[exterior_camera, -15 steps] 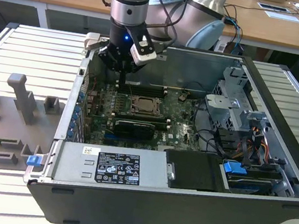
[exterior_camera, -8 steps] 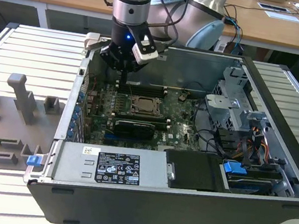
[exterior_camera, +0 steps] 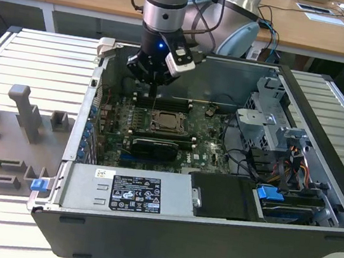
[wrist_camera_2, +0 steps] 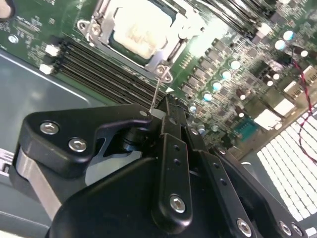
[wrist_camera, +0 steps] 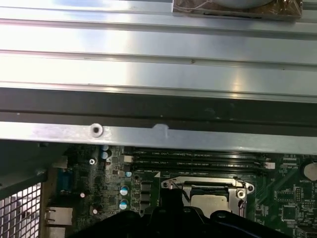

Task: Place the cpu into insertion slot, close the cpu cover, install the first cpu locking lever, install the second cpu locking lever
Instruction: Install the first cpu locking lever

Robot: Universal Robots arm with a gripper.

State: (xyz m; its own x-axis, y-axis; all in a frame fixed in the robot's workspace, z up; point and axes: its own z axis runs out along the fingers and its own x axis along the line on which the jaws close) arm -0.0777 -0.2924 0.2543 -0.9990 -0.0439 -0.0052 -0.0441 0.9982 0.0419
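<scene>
The pale cpu [wrist_camera_2: 138, 29] lies in the insertion slot [exterior_camera: 167, 123] of the green motherboard [exterior_camera: 205, 143]. The silvery cpu cover [wrist_camera_2: 94, 27] lies flat around it, framing the chip. A thin wire locking lever [wrist_camera_2: 156, 91] rises from the socket's corner up to my black gripper [wrist_camera_2: 163, 106], which is shut on the wire's upper end. In the exterior view my gripper [exterior_camera: 155, 87] hangs just behind the socket, above the memory slots. The first wrist view shows the cpu [wrist_camera: 209, 201] in the socket below the case's metal edge.
The open computer case [exterior_camera: 327, 119] walls the board in. A labelled power supply [exterior_camera: 134, 191] sits at the front, a grey drive cage [exterior_camera: 270, 117] and cables [exterior_camera: 285, 164] toward the exterior view's right. Black memory slots [wrist_camera_2: 99, 69] run beside the socket. A grey fixture [exterior_camera: 23, 114] stands outside the case.
</scene>
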